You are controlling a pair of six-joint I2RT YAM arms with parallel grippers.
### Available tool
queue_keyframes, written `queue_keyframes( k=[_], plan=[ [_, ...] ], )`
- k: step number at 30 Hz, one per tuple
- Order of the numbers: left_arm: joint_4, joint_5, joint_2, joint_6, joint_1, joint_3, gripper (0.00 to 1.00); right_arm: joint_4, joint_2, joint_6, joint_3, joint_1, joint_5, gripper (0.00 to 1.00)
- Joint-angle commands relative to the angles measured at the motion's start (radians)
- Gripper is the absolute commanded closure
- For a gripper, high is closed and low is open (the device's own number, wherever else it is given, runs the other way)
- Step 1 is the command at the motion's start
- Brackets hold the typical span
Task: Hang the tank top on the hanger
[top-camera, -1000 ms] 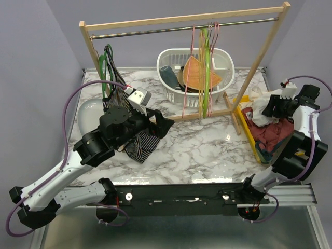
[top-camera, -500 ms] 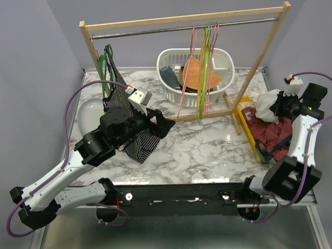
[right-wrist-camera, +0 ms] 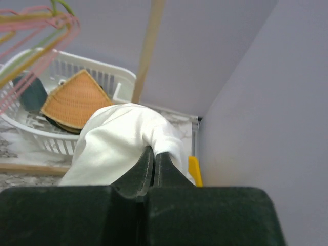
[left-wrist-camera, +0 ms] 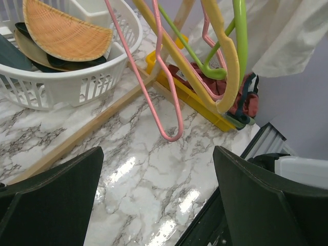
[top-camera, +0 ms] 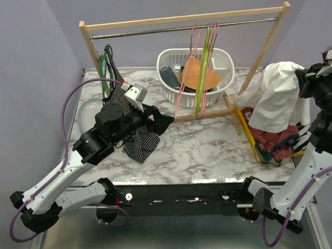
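Note:
The white tank top (top-camera: 277, 98) hangs bunched from my right gripper (top-camera: 301, 75), high above the yellow bin at the right edge. In the right wrist view the gripper (right-wrist-camera: 154, 151) is shut on a fold of the tank top (right-wrist-camera: 120, 138). The thin pink wire hanger (top-camera: 185, 78) hangs tilted on the rack's rail, in front of the basket. My left gripper (top-camera: 165, 122) is open over the marble, short of the rack. In the left wrist view the hanger's lower corner (left-wrist-camera: 171, 137) shows ahead of the gripper (left-wrist-camera: 158, 154), with the tank top (left-wrist-camera: 287, 31) at the top right.
A wooden rack (top-camera: 181, 21) spans the back. It carries a lime-green hanger (top-camera: 205, 67) and more pink ones. A dark green hanger and a striped garment (top-camera: 137, 142) hang at its left end. Behind it stands a white basket (top-camera: 171, 88). The yellow bin (top-camera: 249, 132) holds red and dark clothes.
My right gripper has shut on the tank top and lifted it up out of the bin. The left gripper has stayed in place, and the hangers now hang tilted.

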Motion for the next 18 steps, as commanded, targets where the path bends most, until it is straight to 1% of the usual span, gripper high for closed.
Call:
queue_keyframes(
  k=[1, 2, 4, 5, 8, 9, 11, 12, 14, 15, 16, 17, 18],
  plan=[
    [0.042, 0.059, -0.026, -0.009, 0.007, -0.021, 0.01, -0.150, -0.031, 0.059, 0.149, 0.004, -0.206, 0.99],
    [0.046, 0.062, -0.026, -0.010, 0.008, -0.024, 0.01, -0.154, -0.042, 0.066, 0.124, 0.004, -0.272, 1.00],
    [0.047, 0.072, -0.026, -0.010, 0.010, -0.023, 0.01, -0.157, -0.076, 0.078, 0.069, 0.004, -0.347, 1.00],
    [0.047, 0.076, -0.026, -0.010, 0.008, -0.023, 0.01, -0.157, -0.110, 0.073, -0.009, 0.004, -0.422, 1.00],
    [0.043, 0.086, -0.022, -0.010, 0.010, -0.012, 0.01, -0.186, -0.162, 0.009, -0.126, 0.007, -0.540, 1.00],
    [0.039, 0.088, -0.020, -0.012, 0.011, -0.010, 0.01, -0.190, -0.174, -0.025, -0.200, 0.010, -0.554, 0.99],
    [0.038, 0.091, -0.023, -0.017, 0.011, -0.010, 0.01, -0.237, -0.200, -0.097, -0.256, 0.019, -0.597, 1.00],
    [0.041, 0.092, -0.025, -0.020, 0.010, -0.012, 0.01, -0.248, -0.225, -0.141, -0.320, 0.027, -0.608, 1.00],
    [0.044, 0.099, -0.026, -0.030, 0.010, -0.019, 0.01, -0.279, -0.248, -0.195, -0.383, 0.060, -0.624, 0.99],
    [0.049, 0.105, -0.026, -0.037, 0.010, -0.021, 0.01, -0.271, -0.274, -0.203, -0.419, 0.082, -0.610, 0.99],
    [0.052, 0.109, -0.026, -0.038, 0.011, -0.026, 0.01, -0.231, -0.285, -0.191, -0.493, 0.109, -0.585, 0.99],
    [0.055, 0.112, -0.025, -0.047, 0.011, -0.030, 0.01, -0.214, -0.294, -0.183, -0.528, 0.186, -0.524, 0.99],
    [0.058, 0.121, -0.022, -0.052, 0.010, -0.032, 0.01, -0.193, -0.300, -0.162, -0.558, 0.232, -0.486, 0.99]
  ],
)
